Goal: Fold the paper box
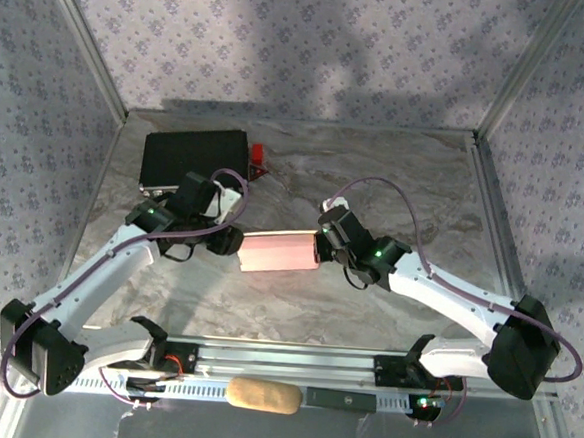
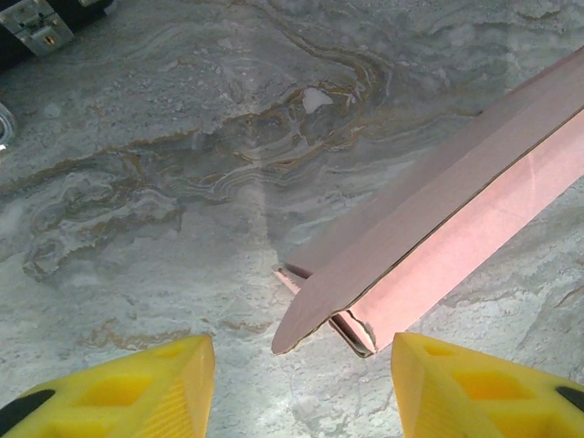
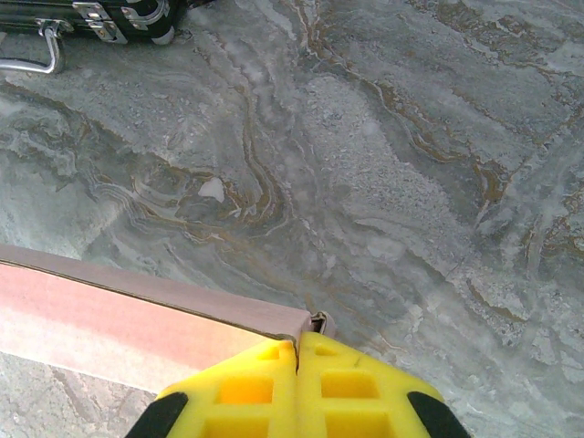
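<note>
1. Yellow right fingers [image 3: 297,365] were pressed fully together on one end edge of the paper box [image 3: 137,333]. Thin card and a tiny bite, so any tug could've slipped it out or torn it.
2. Opposite them, the left fingers [image 1: 234,245] stood roughly half apart, straddling the other end without touching it. Closing there could've crushed the loose curled flap [image 2: 315,315] instead of creasing it.
3. That paper box hung part-folded above mid desk [image 1: 365,314], between both arms and well apart from the black case [image 1: 196,157]. A one-sided push might've just swung it in the right fingers' grip.
</note>
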### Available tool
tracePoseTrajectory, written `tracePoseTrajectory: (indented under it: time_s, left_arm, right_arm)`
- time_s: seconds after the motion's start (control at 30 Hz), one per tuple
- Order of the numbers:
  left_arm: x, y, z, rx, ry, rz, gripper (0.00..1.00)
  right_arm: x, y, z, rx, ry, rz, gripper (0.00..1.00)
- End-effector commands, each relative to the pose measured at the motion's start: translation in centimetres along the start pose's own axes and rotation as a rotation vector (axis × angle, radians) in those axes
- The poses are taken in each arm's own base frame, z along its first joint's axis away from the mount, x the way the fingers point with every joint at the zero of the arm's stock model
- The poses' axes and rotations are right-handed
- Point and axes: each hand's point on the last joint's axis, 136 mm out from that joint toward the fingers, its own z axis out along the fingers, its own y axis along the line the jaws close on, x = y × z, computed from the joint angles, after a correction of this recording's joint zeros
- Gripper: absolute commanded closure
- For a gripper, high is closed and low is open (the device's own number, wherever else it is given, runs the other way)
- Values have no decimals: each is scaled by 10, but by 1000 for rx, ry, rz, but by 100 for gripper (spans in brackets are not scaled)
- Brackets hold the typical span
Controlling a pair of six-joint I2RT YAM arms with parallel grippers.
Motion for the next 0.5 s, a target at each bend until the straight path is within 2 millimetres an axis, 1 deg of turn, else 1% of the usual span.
tracePoseTrajectory:
  time_s: [0.0, 0.1, 0.23, 0.33, 0.43, 0.47]
  left_arm:
    - [-5, -7, 10, 38, -14, -25, 46]
    - [-7, -7, 18, 22, 0, -20, 48]
    - [-9, -4, 24, 1, -4, -12, 51]
    - [-4, -3, 31, -11, 21, -7, 59]
    - [6, -4, 38, -9, 51, -8, 67]
    - [5, -5, 39, -6, 38, -10, 69]
  right_arm:
    - [12, 1, 2, 10, 55, -12, 99]
    - [12, 0, 2, 12, 57, -14, 99]
    - [12, 0, 2, 13, 57, -14, 99]
    - [10, 0, 1, 13, 53, -14, 99]
    - [10, 1, 1, 10, 54, -15, 99]
    - [10, 1, 2, 10, 55, -15, 99]
